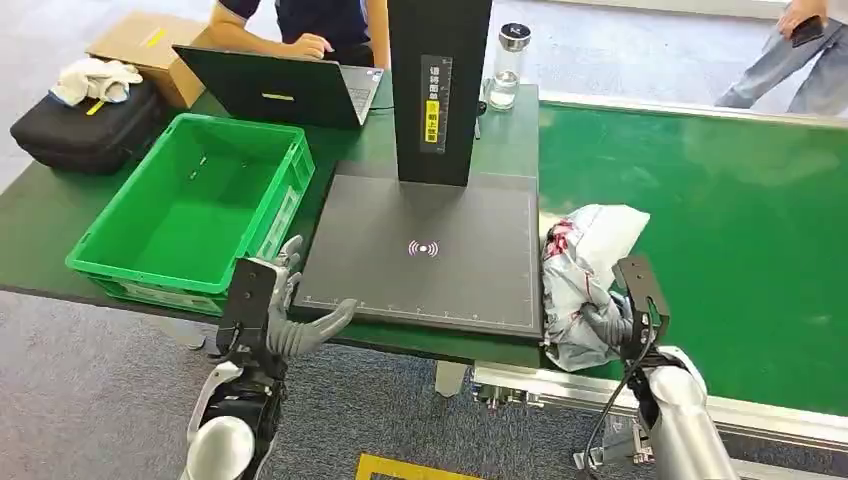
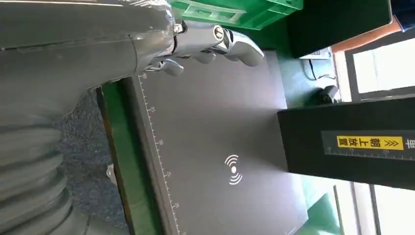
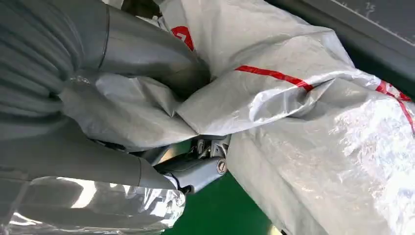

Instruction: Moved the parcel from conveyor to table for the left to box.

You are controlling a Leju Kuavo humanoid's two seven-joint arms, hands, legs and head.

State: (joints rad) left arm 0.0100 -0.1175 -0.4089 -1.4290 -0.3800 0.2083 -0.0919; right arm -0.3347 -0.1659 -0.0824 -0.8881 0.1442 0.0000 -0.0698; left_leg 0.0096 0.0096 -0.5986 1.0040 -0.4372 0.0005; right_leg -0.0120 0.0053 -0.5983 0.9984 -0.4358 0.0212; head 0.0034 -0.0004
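Note:
A crumpled grey-white plastic parcel (image 1: 580, 280) with red markings lies on the green conveyor (image 1: 730, 230), beside the right edge of the black scanning pad (image 1: 420, 250). My right hand (image 1: 615, 322) grips the parcel at its near end. In the right wrist view the thumb and fingers (image 3: 195, 171) pinch a fold of the parcel (image 3: 303, 107). My left hand (image 1: 290, 318) hovers at the pad's near left corner, fingers spread and holding nothing. The left wrist view has its fingers (image 2: 220, 41) over the pad (image 2: 215, 147). An empty green crate (image 1: 190, 205) stands left of the pad.
A black scanner post (image 1: 438, 90) rises at the pad's far edge. Behind it are an open laptop (image 1: 280, 90) with a person sitting by it, a glass bottle (image 1: 508, 65), a black case (image 1: 85, 125) and a cardboard box (image 1: 150, 45). Another person stands at the far right.

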